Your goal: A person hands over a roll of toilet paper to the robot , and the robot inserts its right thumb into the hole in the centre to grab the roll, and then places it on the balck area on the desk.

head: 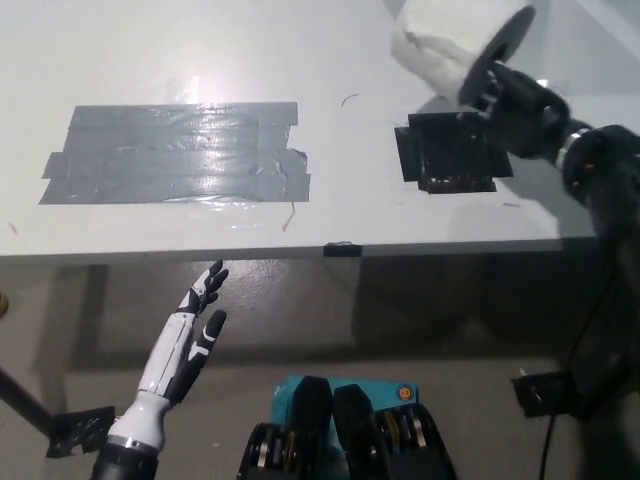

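Below the desk [300, 60] edge, white left hand [185, 345] idles, fingers spread. Past that edge sits the black area [450, 152]; above it, right hand [505, 90] clamps the roll [445, 35]. Light, squishy; core's probably the safest grip.

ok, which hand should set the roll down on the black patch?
Right. The black right hand already holds the white toilet paper roll, raised just beyond the small black tape square on the white desk. The white left hand hangs open below the desk edge, far off.
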Controlling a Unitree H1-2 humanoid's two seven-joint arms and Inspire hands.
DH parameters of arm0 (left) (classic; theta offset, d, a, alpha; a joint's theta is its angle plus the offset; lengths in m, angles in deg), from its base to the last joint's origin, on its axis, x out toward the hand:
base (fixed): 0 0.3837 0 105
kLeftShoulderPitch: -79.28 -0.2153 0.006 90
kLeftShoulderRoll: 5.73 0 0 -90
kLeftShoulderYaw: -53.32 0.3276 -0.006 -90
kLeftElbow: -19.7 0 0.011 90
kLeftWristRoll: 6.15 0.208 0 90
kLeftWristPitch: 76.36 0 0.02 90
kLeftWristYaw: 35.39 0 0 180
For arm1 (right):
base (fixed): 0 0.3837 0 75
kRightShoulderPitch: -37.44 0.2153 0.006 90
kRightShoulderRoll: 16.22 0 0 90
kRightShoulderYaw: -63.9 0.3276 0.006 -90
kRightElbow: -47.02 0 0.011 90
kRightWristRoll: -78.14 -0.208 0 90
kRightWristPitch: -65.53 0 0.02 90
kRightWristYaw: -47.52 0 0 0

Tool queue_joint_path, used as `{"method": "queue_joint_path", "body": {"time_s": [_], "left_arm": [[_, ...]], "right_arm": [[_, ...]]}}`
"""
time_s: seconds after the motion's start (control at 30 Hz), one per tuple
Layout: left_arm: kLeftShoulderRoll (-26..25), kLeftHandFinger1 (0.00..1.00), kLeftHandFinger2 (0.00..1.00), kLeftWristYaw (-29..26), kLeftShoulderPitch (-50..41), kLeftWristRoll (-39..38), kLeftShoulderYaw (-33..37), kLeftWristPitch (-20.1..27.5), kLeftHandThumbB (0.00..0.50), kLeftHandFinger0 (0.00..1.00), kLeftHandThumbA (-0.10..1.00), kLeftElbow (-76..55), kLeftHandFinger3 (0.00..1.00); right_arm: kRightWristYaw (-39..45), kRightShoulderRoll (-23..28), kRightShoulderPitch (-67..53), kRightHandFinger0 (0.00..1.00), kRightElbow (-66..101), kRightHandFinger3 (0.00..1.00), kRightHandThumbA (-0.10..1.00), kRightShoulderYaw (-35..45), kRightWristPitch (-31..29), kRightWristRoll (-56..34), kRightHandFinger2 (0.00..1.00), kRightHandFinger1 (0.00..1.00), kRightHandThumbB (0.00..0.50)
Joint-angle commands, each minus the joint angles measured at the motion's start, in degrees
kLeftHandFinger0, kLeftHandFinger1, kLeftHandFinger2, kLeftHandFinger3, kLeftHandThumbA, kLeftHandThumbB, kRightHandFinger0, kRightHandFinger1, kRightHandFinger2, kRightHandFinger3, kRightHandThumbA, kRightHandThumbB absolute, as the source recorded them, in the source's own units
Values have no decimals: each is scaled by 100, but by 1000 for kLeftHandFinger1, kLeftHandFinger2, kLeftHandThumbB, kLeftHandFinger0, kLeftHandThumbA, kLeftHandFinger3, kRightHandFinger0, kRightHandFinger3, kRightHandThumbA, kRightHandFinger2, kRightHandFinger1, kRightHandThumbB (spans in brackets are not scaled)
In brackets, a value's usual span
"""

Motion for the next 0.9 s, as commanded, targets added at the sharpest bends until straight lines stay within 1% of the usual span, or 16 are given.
{"method": "queue_joint_path", "body": {"time_s": [0.0,0.03,0.1,0.17,0.27,0.37,0.43,0.5,0.53,0.6,0.67,0.73,0.77,0.8,0.83,0.87], "left_arm": [[-99,1000,1000,-94,34,0,-16,164,191,1000,1000,-115,1000],[-97,1000,1000,-82,29,-11,-12,143,174,1000,1000,-121,1000],[-100,1000,1000,-82,21,-7,-4,148,176,1000,1000,-116,1000],[-99,1000,1000,-89,18,4,4,171,176,1000,1000,-104,1000],[-106,1000,1000,-94,28,13,2,165,185,1000,1000,-101,1000],[-101,1000,1000,-88,37,-18,-15,127,178,1000,1000,-125,1000],[-106,1000,1000,-89,45,-31,-18,158,178,1000,1000,-94,1000],[-110,1000,1000,-89,46,-24,-14,169,172,1000,1000,-92,1000],[-114,1000,1000,-92,44,-19,-13,189,170,1000,1000,-87,1000],[-112,1000,1000,-85,33,-24,-10,180,165,1000,1000,-88,1000],[-98,1000,1000,-80,15,-39,-6,171,170,1000,1000,-89,1000],[-95,1000,1000,-55,3,-50,-7,87,172,1000,1000,-131,1000],[-95,1000,1000,-74,11,-31,-6,118,173,1000,1000,-113,1000],[-82,1000,1000,-95,24,-41,-8,179,178,1000,1000,-71,1000],[-76,1000,1000,-102,28,-46,-9,195,178,1000,1000,-56,1000],[-64,1000,1000,-112,24,-41,-8,195,185,1000,1000,-52,1000]], "right_arm": [[361,494,96,11,152,1000,-100,-473,-161,245,875,385,126],[243,594,97,20,79,1000,-100,-562,-120,295,943,472,146],[100,713,100,8,-23,1000,-100,-721,-123,386,984,507,128],[13,809,101,0,-75,1000,-100,-869,-125,450,1000,510,111],[-162,922,134,0,-116,1000,-100,-1134,-215,631,1000,506,150],[-200,990,211,1,-116,1000,-100,-1320,-153,699,1000,521,127],[-212,1051,222,26,-130,1000,-100,-1622,-322,929,1000,564,131],[-215,1070,221,36,-101,1000,-100,-1760,-366,993,1000,569,127],[-202,1089,217,39,-64,1000,-100,-1877,-408,1069,1000,558,106],[-296,1096,263,22,-72,1000,-100,-1976,-346,1123,1000,529,114],[-357,1096,304,10,-57,1000,-100,-2156,-397,1265,988,482,145],[-396,1095,364,0,8,925,-100,-2416,-525,1466,908,436,150],[-452,1094,410,32,24,934,-100,-2544,-558,1559,885,465,168],[-474,1093,497,113,41,729,-100,-2842,-728,1822,923,561,176],[-461,1093,531,113,45,729,-100,-2963,-814,1922,923,561,176],[-429,1088,590,97,51,690,-100,-3111,-896,2024,924,542,179]]}}
